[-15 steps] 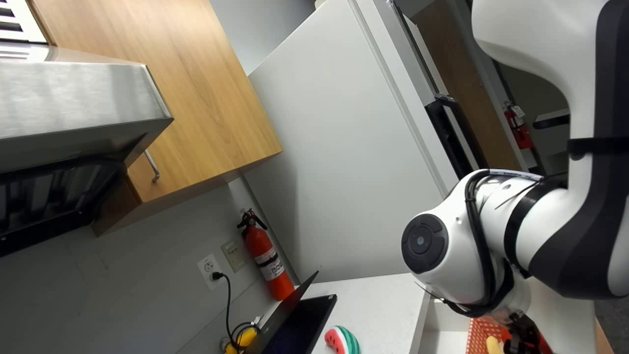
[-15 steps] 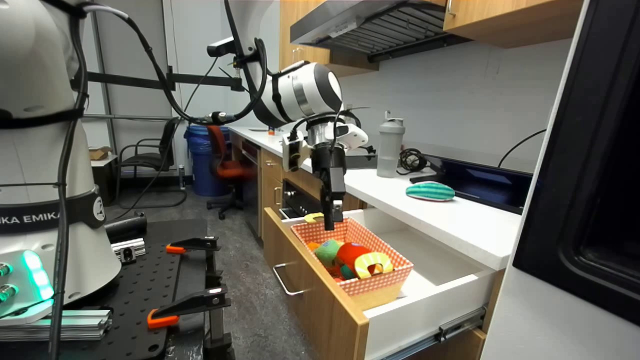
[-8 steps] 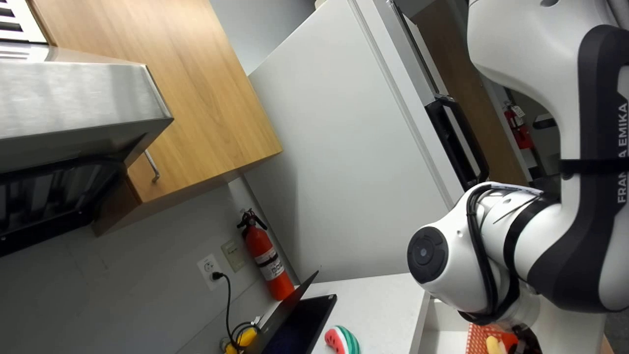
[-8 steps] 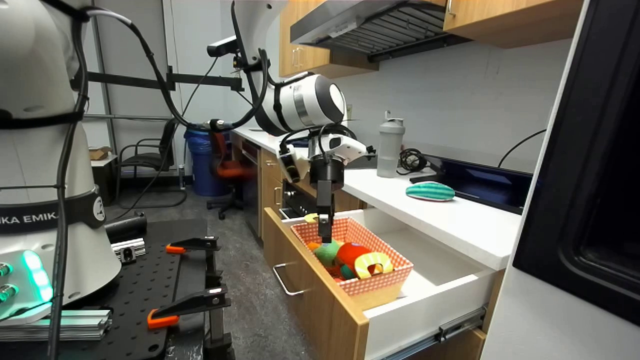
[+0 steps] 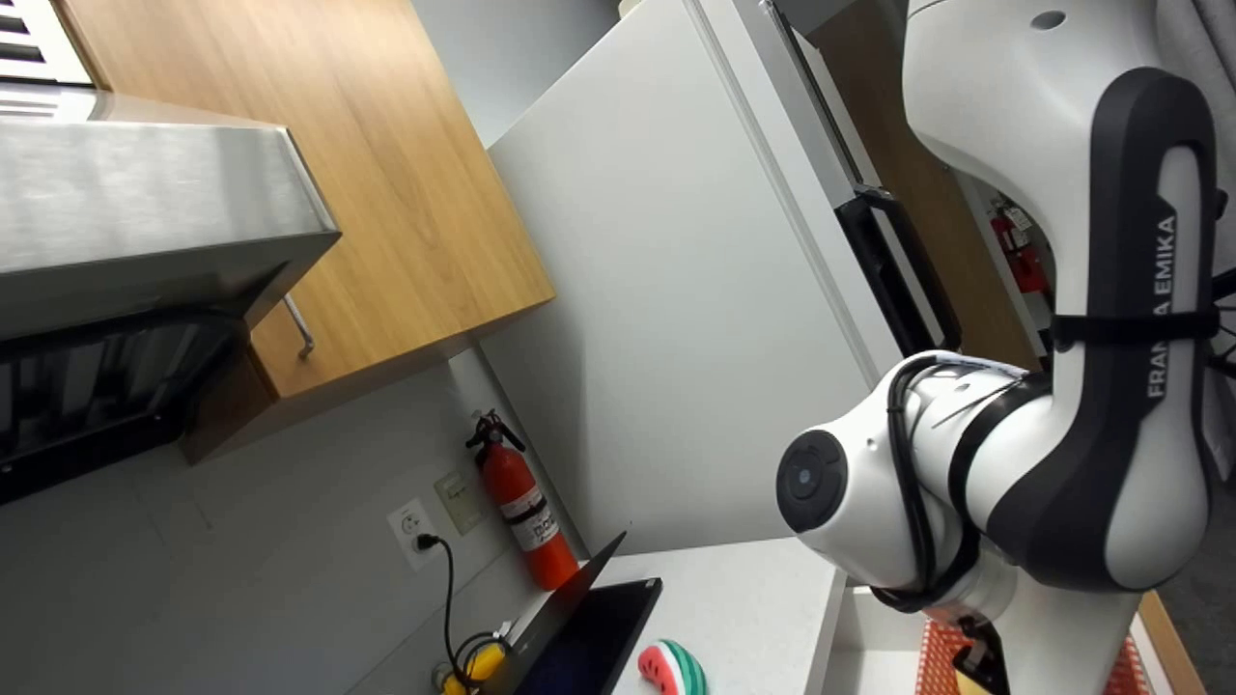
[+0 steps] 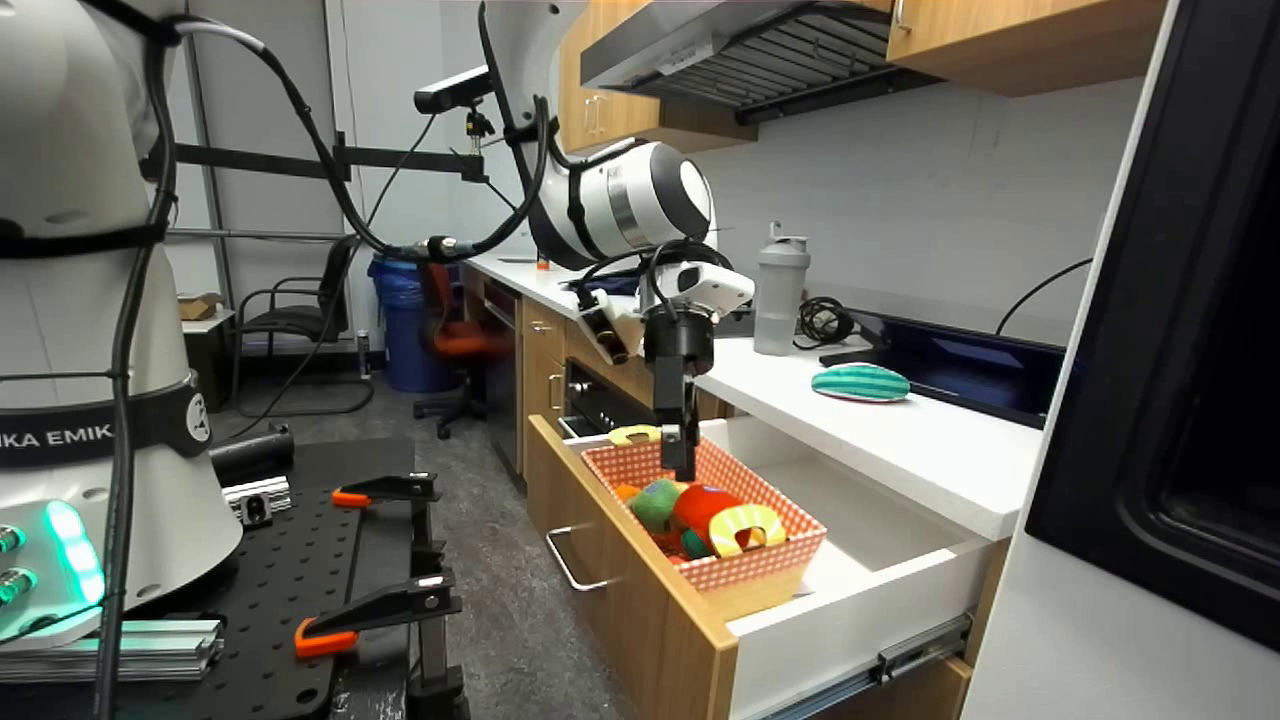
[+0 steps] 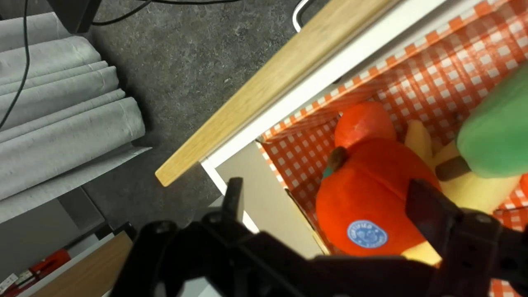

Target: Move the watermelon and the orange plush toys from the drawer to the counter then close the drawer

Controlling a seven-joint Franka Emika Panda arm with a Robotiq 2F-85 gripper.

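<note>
In both exterior views the watermelon [image 5: 676,668] [image 6: 860,382], with its striped green rind, rests on the white counter [image 6: 965,455]. Below the counter the drawer [image 6: 850,625] is pulled out, holding a red-checked basket. The orange plush toy [image 7: 367,194] [image 6: 703,508], round and reddish-orange with a blue label, lies in that basket among other toys. My gripper [image 7: 327,190] [image 6: 680,462] points down over the basket, its jaws wide apart. In the wrist view one finger overlaps the toy's right side, while the other stands over the drawer outside the basket. Nothing is gripped.
The checked basket [image 7: 437,78] also holds a green toy [image 7: 495,128] and yellow pieces [image 6: 745,528]. A shaker bottle [image 6: 781,290] and a black panel [image 6: 960,375] stand on the counter. The wooden drawer front [image 6: 640,560] rises beside the basket.
My gripper has come down a little and turned, then moved slightly right in an exterior view that shows the basket. The watermelon, basket and drawer have not moved.
</note>
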